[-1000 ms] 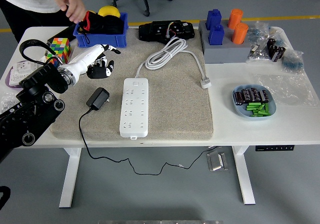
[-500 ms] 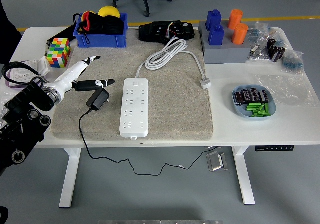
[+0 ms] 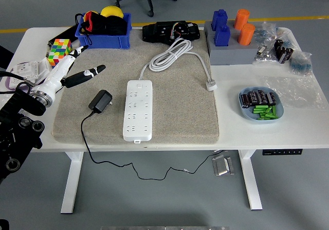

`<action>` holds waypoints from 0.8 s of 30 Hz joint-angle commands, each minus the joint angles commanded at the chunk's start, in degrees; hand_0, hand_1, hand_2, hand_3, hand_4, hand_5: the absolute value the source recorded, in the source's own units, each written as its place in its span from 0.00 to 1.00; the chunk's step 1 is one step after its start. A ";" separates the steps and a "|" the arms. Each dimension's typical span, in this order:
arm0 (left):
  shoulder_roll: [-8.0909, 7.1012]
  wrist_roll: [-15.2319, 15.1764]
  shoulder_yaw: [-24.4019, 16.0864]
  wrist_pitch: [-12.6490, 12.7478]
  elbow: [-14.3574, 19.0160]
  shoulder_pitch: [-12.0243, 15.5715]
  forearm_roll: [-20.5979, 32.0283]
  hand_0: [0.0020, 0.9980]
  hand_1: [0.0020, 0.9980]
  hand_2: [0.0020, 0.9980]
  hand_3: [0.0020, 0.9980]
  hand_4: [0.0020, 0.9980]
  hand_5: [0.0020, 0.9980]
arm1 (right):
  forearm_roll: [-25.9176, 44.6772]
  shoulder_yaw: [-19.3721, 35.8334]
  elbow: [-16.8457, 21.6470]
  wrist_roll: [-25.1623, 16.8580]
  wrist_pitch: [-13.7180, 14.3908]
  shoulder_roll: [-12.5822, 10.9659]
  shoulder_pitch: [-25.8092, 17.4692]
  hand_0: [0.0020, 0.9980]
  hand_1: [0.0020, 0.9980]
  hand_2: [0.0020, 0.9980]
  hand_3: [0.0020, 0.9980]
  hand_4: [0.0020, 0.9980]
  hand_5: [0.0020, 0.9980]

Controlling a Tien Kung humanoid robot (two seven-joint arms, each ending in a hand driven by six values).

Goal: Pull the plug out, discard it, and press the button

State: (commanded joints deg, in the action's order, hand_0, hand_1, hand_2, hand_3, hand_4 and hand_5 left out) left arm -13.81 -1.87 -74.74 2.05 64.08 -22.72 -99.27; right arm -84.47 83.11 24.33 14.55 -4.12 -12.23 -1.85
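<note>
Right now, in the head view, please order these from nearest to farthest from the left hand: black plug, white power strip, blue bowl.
1. black plug, just right of and below the left hand, on the mat.
2. white power strip, mat centre.
3. blue bowl, far right.

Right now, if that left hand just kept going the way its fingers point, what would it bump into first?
The left hand points up and right across the mat. Most likely it would first meet the blue bin at the far edge, though depth is hard to judge.

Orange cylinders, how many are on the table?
2. Both stand on the gray block at the table's far right: one orange cylinder at the back, the other just in front, right of the blue pieces. None seem hidden.
</note>
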 joint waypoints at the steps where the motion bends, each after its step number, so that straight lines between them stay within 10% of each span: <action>1: 0.02 -0.46 -0.46 0.32 0.11 0.19 -0.02 0.98 1.00 1.00 1.00 0.97 0.66 | 0.02 -0.02 -0.02 0.00 0.01 -0.03 0.05 0.77 0.73 0.72 0.71 0.89 0.66; 3: 0.05 -0.50 -1.14 0.35 0.36 0.44 -0.02 0.92 0.94 0.93 0.97 0.92 0.51 | 0.01 -0.06 -0.05 0.00 0.03 -0.08 0.06 0.77 0.73 0.72 0.71 0.89 0.66; 24: -0.02 1.96 -5.69 -0.88 2.51 1.53 0.23 0.91 0.92 0.90 0.96 0.90 0.54 | 0.29 -1.64 -0.17 0.02 -0.05 -0.92 1.32 0.77 0.73 0.72 0.71 0.89 0.66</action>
State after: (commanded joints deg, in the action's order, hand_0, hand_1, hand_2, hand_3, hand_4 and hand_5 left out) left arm -13.82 0.09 -80.43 1.17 66.59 -21.19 -99.04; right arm -84.18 81.48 24.16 14.57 -4.18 -13.15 -0.53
